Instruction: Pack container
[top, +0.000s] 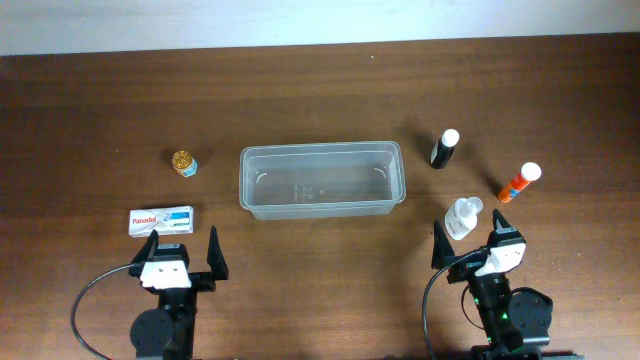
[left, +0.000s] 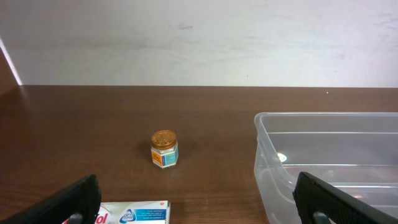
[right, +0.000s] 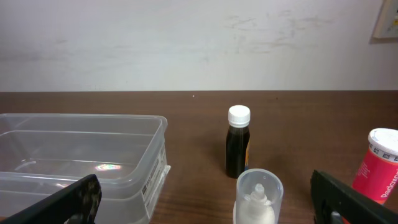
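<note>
Clear plastic container (top: 320, 178) (glossy), wood table (top: 320, 290)

Even soft light, faint shadows, small glints on container (right: 81, 155), sharp focus

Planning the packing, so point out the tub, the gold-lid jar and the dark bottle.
tub (top: 320, 209), overhead view, near wall
jar (left: 164, 150), left wrist view, body
dark bottle (right: 237, 152), right wrist view, dark body
</note>
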